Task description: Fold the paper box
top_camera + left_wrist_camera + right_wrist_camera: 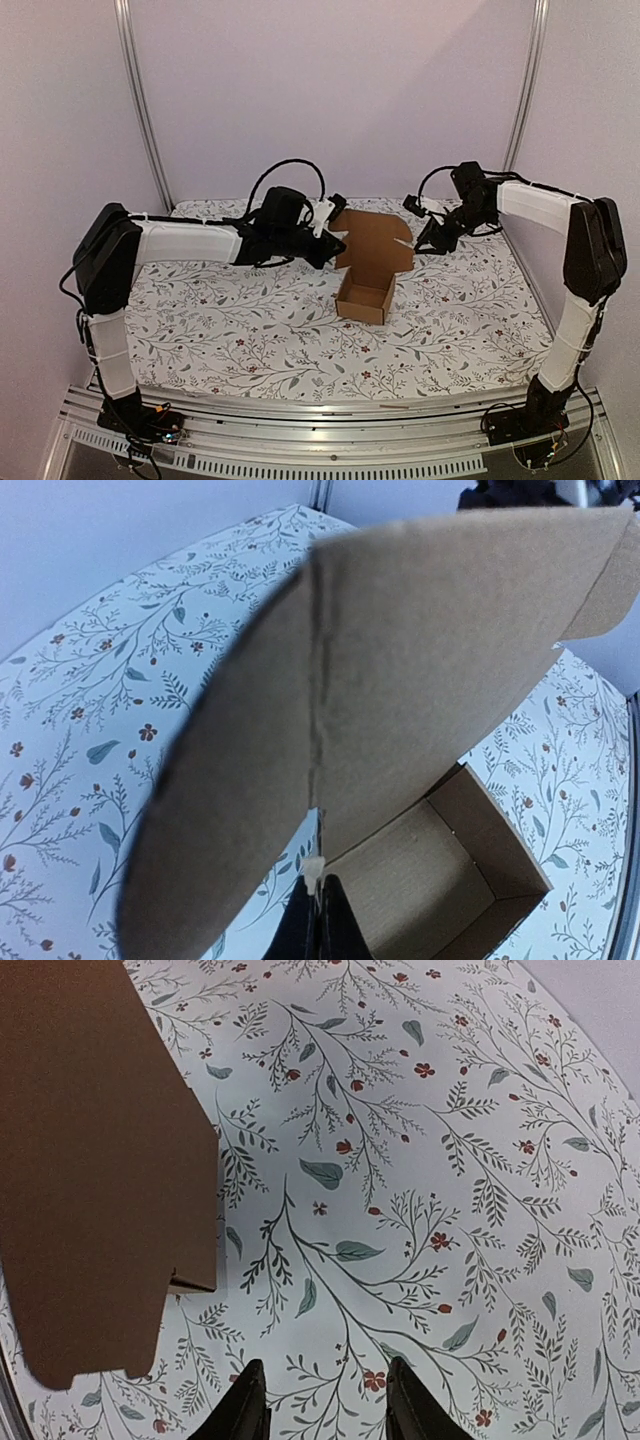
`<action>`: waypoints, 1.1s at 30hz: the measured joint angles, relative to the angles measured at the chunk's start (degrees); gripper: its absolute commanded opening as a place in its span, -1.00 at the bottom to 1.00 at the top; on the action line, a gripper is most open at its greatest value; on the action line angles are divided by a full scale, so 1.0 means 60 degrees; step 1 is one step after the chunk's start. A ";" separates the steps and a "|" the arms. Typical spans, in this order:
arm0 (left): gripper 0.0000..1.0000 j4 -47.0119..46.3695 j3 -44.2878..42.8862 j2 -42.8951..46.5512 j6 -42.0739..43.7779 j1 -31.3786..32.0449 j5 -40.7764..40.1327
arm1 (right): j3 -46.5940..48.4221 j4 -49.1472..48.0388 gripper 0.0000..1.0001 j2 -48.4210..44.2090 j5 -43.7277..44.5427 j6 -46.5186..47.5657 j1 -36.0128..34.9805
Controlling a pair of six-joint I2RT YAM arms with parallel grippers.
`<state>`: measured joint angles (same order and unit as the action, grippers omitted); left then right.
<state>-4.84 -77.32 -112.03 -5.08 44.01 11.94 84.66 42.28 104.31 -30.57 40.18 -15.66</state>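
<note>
The left tool (320,900) is closed, its dark fingers pressed together on the lower edge of a raised flap of the paper box (400,660). From the left wrist camera, that brown cardboard flap rises straight above the fingertips and fills most of the picture, with a crease running up it just above the grip. The box's open tray part lies below and to the right of this tool, its inside bare. From the top camera, the left tool (325,232) sits at the left edge of the box's upright lid panel, and the paper box (375,245) extends from it toward the right arm, with the tray on the near side of the lid. The right tool (328,1365) stands partly open, its two fingers apart with only the flower-print cloth of the counter (400,1160) showing between them; it holds nothing and touches nothing. In its wrist view a cardboard panel of the paper box (90,1160) lies ahead and to the left of the fingers, clear of them. Seen from above, the right tool (425,238) hangs just beside the lid's right edge, near it but apart.
</note>
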 measured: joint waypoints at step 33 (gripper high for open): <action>-1.00 0.0612 -0.0801 -0.0718 -0.0353 0.0550 -0.0259 | -0.2324 -0.0914 0.32 -0.0827 -0.1512 -0.0335 -0.2167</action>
<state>-1.17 -82.13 -116.33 -7.20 47.31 10.39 70.72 36.80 99.35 -39.64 38.17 -28.67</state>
